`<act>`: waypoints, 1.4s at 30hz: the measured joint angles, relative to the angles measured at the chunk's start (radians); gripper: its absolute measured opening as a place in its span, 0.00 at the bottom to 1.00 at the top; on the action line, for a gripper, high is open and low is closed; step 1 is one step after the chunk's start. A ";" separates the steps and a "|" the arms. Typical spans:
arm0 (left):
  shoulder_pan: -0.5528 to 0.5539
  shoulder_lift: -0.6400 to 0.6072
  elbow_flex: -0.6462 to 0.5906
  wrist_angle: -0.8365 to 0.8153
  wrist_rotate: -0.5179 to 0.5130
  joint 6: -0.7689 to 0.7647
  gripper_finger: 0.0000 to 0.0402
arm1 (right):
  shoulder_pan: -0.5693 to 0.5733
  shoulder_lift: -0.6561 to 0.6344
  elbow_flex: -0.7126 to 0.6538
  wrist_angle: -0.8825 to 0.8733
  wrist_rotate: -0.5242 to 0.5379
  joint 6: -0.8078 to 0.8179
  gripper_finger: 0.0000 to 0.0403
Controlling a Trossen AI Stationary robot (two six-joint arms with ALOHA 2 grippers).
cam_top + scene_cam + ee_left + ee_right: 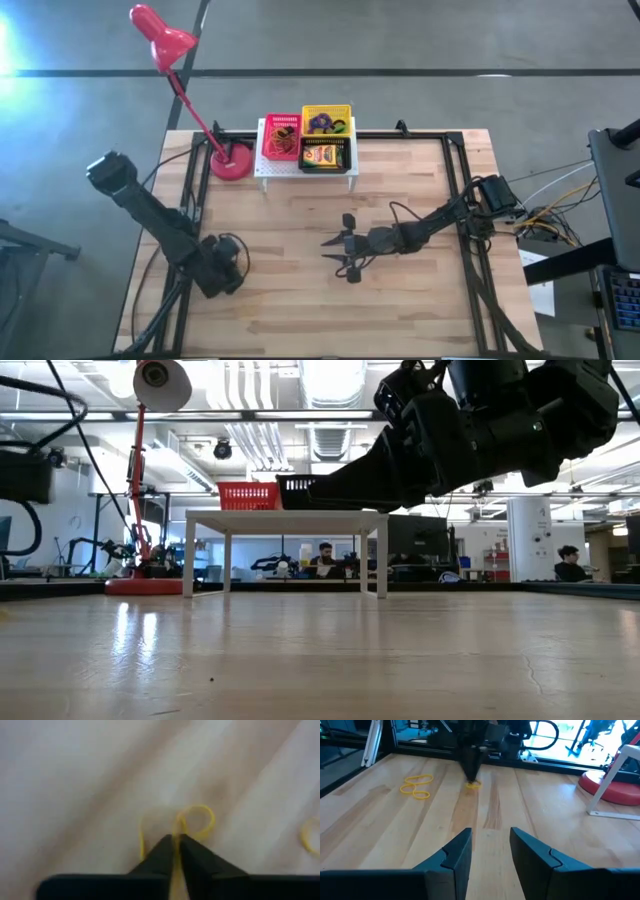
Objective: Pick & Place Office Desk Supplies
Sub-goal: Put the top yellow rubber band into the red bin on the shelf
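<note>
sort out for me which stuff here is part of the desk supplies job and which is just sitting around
Part of the job:
- rubber band pinched by the left gripper
- loose rubber bands on the table
- crayon box in the black basket
- red basket
- right gripper, open, over the table's middle

Just sitting around:
- red desk lamp
- white rack under the baskets

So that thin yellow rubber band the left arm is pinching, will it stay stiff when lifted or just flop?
Probably flop: the thin yellow rubber band already lies bent in a loose loop at the closed left end effector. It looks very light, so it should lift easily. Being so thin and flat on the wooden table, it might slip from the pinch.
</note>
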 joint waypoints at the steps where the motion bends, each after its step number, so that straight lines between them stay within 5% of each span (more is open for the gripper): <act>1: 0.014 0.003 0.008 -0.016 -0.050 0.042 0.06 | 0.000 0.000 0.000 0.000 0.000 0.002 0.32; 6: 0.083 0.002 0.122 0.077 -0.244 0.270 0.02 | 0.000 0.000 0.000 -0.001 0.000 0.015 0.32; 15: 0.198 0.000 0.304 0.811 -0.327 1.386 0.02 | 0.000 0.000 0.000 -0.002 0.000 0.029 0.32; 21: 0.357 -0.002 0.510 0.720 -0.382 1.746 0.02 | 0.000 0.000 0.000 -0.007 0.000 0.060 0.32; 32: 0.960 -0.003 0.723 0.441 -0.332 1.879 0.02 | 0.002 0.000 0.000 -0.008 -0.001 0.085 0.32; 37: 1.266 0.006 0.672 0.430 -0.005 1.779 0.04 | 0.004 0.000 0.000 -0.008 -0.002 0.091 0.32; 42: 1.458 0.020 0.587 0.403 0.306 1.652 0.17 | 0.010 0.000 0.000 -0.008 -0.002 0.091 0.32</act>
